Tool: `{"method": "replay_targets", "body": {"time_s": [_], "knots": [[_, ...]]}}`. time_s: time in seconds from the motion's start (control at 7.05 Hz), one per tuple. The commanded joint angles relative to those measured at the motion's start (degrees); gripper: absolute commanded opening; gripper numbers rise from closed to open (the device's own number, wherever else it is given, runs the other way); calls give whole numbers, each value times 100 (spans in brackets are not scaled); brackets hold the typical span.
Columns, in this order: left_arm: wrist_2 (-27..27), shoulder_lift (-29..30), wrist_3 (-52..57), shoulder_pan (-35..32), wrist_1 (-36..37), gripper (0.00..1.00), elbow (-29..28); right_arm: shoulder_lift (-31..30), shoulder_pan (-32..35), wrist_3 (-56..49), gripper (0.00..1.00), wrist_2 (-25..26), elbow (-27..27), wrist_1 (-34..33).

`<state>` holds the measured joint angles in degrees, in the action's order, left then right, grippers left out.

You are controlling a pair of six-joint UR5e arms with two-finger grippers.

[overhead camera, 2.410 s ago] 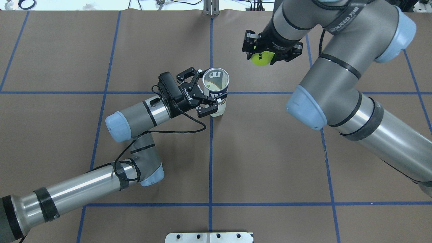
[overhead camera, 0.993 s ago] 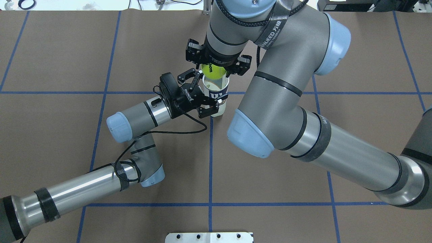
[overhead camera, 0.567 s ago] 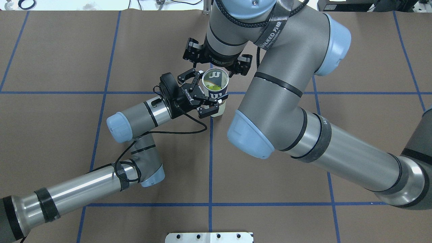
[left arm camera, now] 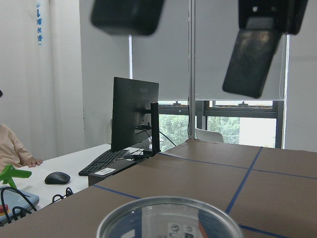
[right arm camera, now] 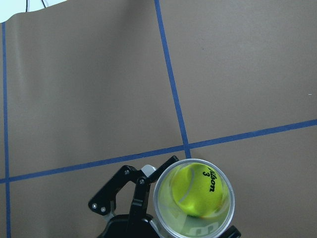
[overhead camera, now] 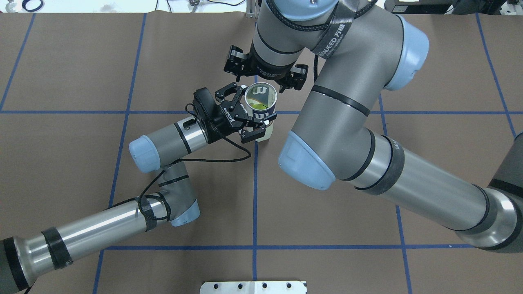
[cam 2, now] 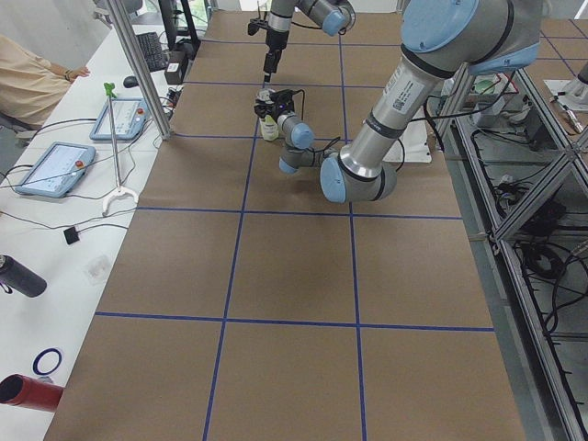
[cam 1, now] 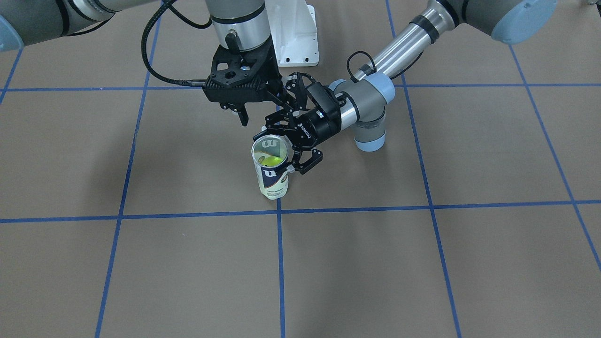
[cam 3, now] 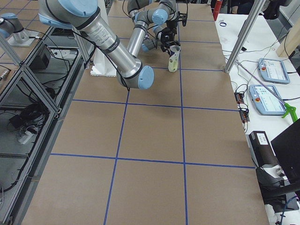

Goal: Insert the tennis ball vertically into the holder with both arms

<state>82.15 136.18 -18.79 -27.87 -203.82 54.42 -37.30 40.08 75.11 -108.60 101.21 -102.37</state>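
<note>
The holder (overhead camera: 261,117), a clear can with a silver rim and navy label, stands upright on the brown table near a blue tape crossing. The yellow-green tennis ball (right arm camera: 195,191) lies inside it and also shows in the front-facing view (cam 1: 271,161). My left gripper (overhead camera: 249,110) reaches in level from the side and is open around the holder (cam 1: 271,180). My right gripper (overhead camera: 265,73) points straight down just behind and above the holder's rim (right arm camera: 158,198), open and empty. Its fingers (left arm camera: 250,59) hang wide apart in the left wrist view.
The white pedestal base (cam 1: 293,33) stands behind the arms. A metal plate (overhead camera: 253,287) lies at the table's near edge. A bench with tablets (cam 2: 50,167) and a post (cam 2: 138,64) runs along the operators' side. Blue tape lines cross the table.
My right gripper carried the ball over the holder and opened. The ball dropped into the holder. The gripper has since shifted slightly right. The left arm held still.
</note>
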Motion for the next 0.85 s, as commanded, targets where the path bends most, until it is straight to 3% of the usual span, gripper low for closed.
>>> {"method": "replay_targets", "body": {"time_s": [0.0,0.71], "knots": [[3,-3,-28,-8,0,99,138,-328,803,-836,99,-745,-5,-28],[-6,14,-99,-200,0,99,525,-1514,2422,-3645,99,-1558,-75,33]]}}
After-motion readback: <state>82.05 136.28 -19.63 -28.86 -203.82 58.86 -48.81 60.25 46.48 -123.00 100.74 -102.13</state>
